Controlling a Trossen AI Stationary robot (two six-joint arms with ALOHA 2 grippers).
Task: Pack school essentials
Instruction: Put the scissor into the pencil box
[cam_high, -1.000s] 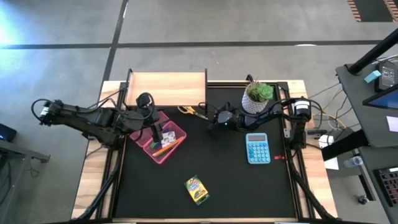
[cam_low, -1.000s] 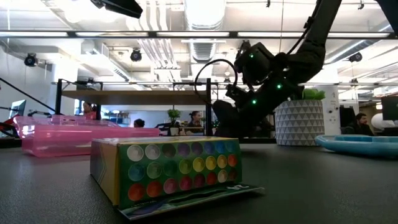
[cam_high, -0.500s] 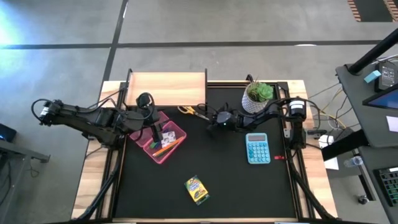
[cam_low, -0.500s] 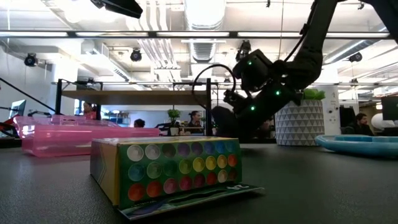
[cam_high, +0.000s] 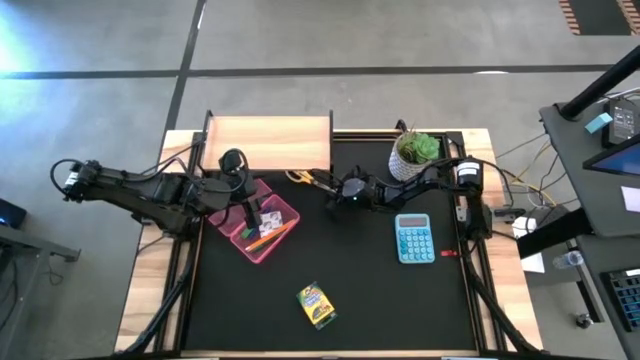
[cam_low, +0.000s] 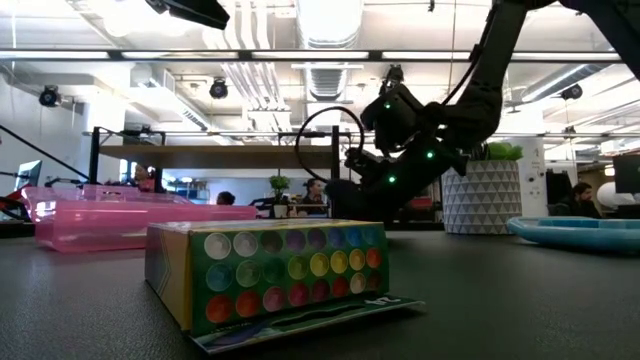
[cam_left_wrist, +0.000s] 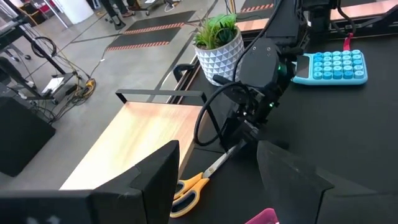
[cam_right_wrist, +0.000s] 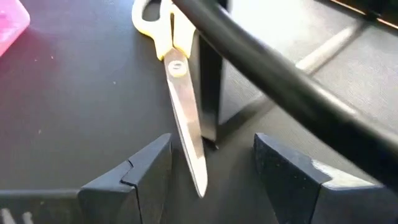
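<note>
Nearest the front edge of the black bench (cam_high: 400, 310), low in the high view's frame, lies the yellow-green crayon box (cam_high: 316, 305), well apart from both arms; in the low view it fills the foreground with its rows of coloured dots. Right of centre sits a blue calculator (cam_high: 414, 238). To the left of centre the pink tray (cam_high: 283, 228) holds the orange and green pencils (cam_high: 264, 240) and the small white patterned square (cam_high: 270, 216), with the left hand (cam_high: 251, 218) hanging over it, its fingers spread and nothing between them. Farther back, at upper centre, the right hand (cam_high: 329, 197) reaches low toward the yellow-handled scissors (cam_high: 308, 179); its wrist view shows the blade tips lying on the bench between the two parted fingers (cam_right_wrist: 134, 180), handles pointing away, the fingers not closed on the metal. Behind the right arm stands the potted green plant (cam_high: 413, 155), and a wooden board (cam_high: 268, 142) lies at the back left.
</note>
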